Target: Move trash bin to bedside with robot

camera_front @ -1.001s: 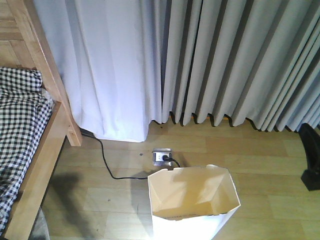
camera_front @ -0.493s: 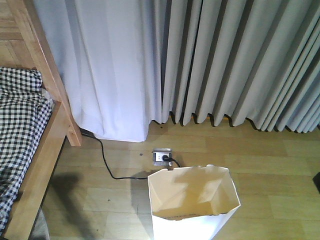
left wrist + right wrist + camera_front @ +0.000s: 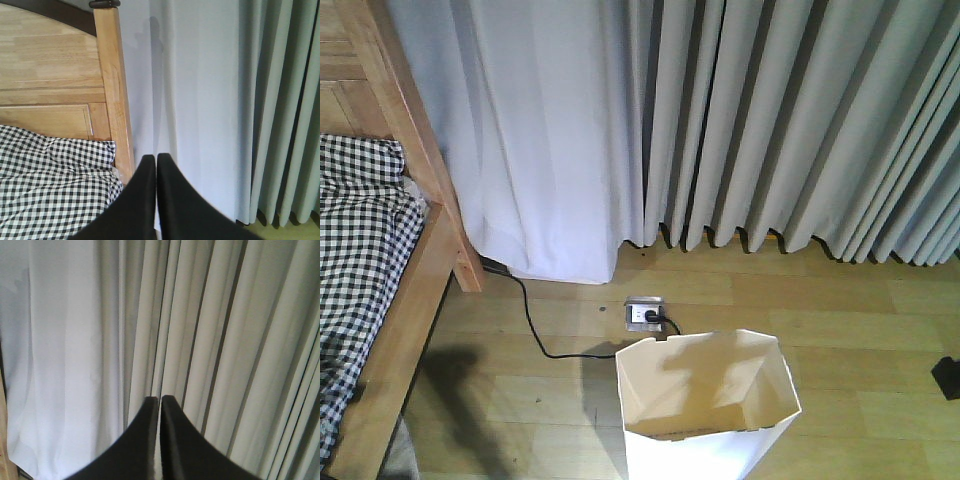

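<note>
Front view: trash bin (image 3: 708, 405) stands upright on the wooden floor at 6 o'clock, open mouth up, well apart from the bed (image 3: 382, 330) at 9 o'clock.
Cable: a black cord (image 3: 535, 325) runs from the curtain hem to a floor socket (image 3: 643, 312) just beyond the bin's far rim.
Risk: pushed leftward, the bin could snag that cord or tip, since it narrows toward its base.
Left fingers (image 3: 156, 165): pressed together, holding nothing, pointing at the bedpost (image 3: 114, 90) and checked bedding (image 3: 55, 185).
Right fingers (image 3: 160, 407): also closed and empty, facing only curtains (image 3: 210, 340).
View gap: neither wrist camera sees the bin; only the front view shows bin, cord and socket.
</note>
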### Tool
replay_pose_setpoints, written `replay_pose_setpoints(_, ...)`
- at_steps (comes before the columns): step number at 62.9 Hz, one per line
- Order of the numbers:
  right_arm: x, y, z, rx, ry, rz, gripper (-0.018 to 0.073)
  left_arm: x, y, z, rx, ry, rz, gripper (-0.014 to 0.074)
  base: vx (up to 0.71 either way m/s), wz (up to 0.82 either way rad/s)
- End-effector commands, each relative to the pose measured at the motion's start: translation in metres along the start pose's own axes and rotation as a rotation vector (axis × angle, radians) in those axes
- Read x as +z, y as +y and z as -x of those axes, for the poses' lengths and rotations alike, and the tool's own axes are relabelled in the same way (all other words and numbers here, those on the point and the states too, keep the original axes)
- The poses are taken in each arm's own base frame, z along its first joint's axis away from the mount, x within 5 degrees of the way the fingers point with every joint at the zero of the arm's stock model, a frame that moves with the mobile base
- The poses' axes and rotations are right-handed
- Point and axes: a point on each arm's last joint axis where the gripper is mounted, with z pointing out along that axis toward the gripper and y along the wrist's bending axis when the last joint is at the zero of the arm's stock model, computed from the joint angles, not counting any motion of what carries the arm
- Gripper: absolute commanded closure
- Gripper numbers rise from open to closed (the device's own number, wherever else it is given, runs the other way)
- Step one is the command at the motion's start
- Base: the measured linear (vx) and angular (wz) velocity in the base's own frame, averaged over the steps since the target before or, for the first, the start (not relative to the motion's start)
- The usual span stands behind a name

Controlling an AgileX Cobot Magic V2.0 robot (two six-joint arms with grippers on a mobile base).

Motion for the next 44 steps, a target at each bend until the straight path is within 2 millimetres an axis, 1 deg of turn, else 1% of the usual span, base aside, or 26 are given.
replay_pose_setpoints(1, 0.0, -0.0027, 0.0108, -0.008, -0.036, -0.026, 0.0568, -0.0022, -0.0007, 0.0149, -0.006, -0.101, -0.009, 0.0603, 0.0, 0.0)
replay_pose_setpoints(18, -0.0002, -0.0061, 0.0119, -0.065, -0.046, -0.065, 0.0568, -0.0022, -0.0007, 0.0149, -0.006, -0.101, -0.009, 0.0603, 0.0, 0.0)
replay_pose_setpoints(34, -0.0078, -0.0083, 0.0134, 0.055, -0.08, -0.094, 0.0568, -0.0022, -0.0007, 0.0149, -0.006, -0.101, -0.009, 0.0603, 0.0, 0.0)
replay_pose_setpoints(40, -0.0076, -0.0086, 0.0104, 0.053, -0.05, -0.098, 0.0568, -0.0022, -0.0007, 0.0149, -0.006, -0.101, -0.009, 0.0603, 0.0, 0.0)
replay_pose_setpoints(44, -0.0086, -0.0086, 0.0047, 0.029, -0.047, -0.102, 0.0568, -0.0022, -0.0007, 0.0149, -0.006, -0.101, -0.009, 0.0603, 0.0, 0.0)
